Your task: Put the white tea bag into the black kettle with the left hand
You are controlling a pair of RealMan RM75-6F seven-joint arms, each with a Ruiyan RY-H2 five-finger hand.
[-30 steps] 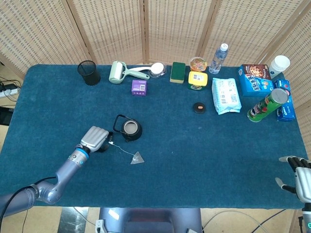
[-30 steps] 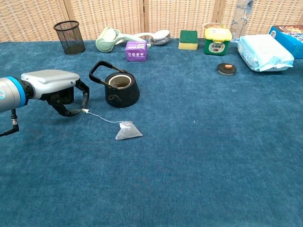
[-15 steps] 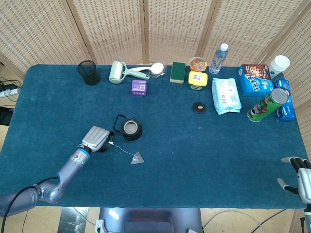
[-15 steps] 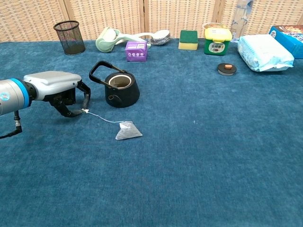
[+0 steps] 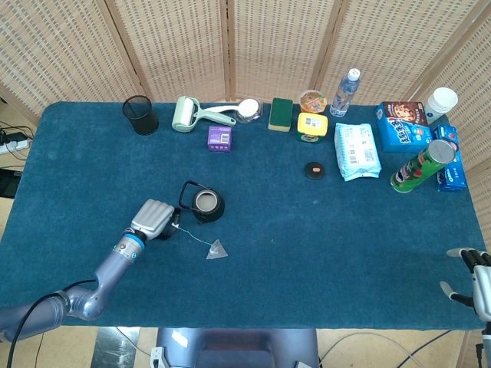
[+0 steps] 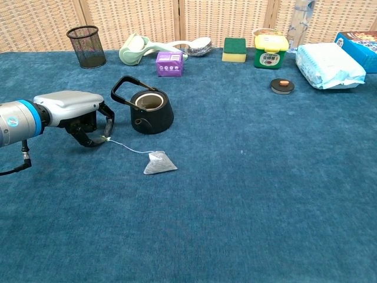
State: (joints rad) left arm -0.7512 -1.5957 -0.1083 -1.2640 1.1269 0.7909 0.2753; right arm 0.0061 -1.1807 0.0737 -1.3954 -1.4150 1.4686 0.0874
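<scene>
One tea bag [image 6: 159, 164] lies flat on the blue table [image 6: 247, 194], a little in front of the kettle [image 6: 151, 111] and not touching it. Its thin string [image 6: 126, 147] runs along the cloth to the left hand [image 6: 76, 113]. The left hand sits low by the table, just left of the kettle. Its fingers [image 6: 95, 140] are curled in and pinch the small tag at the end of the string. The kettle is black, stands upright, and has no lid on, so its round mouth shows. Its handle [image 6: 122, 88] leans back to the left.

The right hand [image 5: 474, 283] is far off at the right front corner of the table. Its fingers are spread apart and it holds nothing.

Along the back edge stand a mesh cup [image 6: 86, 46], a purple box [image 6: 168, 63], a sponge [image 6: 234, 49] and a bottle [image 5: 344, 93].
</scene>
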